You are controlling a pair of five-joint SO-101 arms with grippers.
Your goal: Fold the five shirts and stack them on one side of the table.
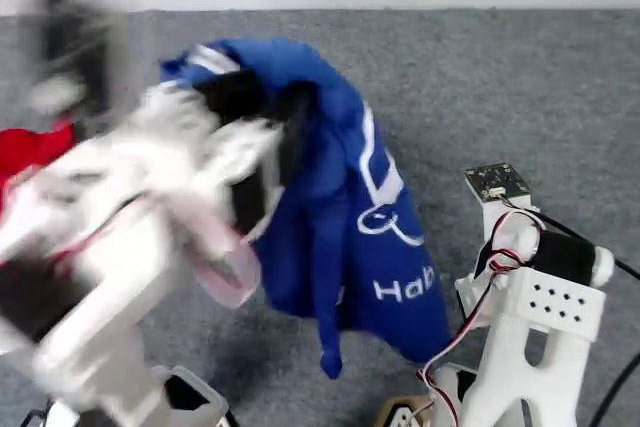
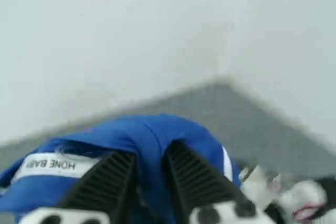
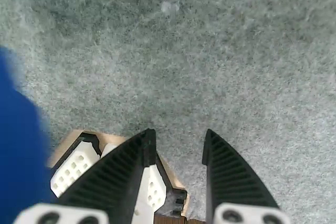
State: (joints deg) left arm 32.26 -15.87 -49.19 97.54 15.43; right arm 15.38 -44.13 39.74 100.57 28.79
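Left arm (image 1: 100, 247), white shells, black joints, right arm (image 1: 540, 322), white printed bracket with rows of small holes, black servo (image 1: 565, 252), red, black and white cables (image 1: 490, 259), small circuit board (image 1: 497, 182), left hand (image 2: 151, 150) and right hand (image 3: 179, 135), black ribbed fingers (image 3: 131, 166), white bases.

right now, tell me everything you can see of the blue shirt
The blue cloth shirt is soft, bunched and lifted, hanging in folds with white lettering and line print on its front and a white neck label. The left gripper holds a pinch of it between black ribbed fingers. Its lower end droops toward the grey felt table cover; contact there is unclear.
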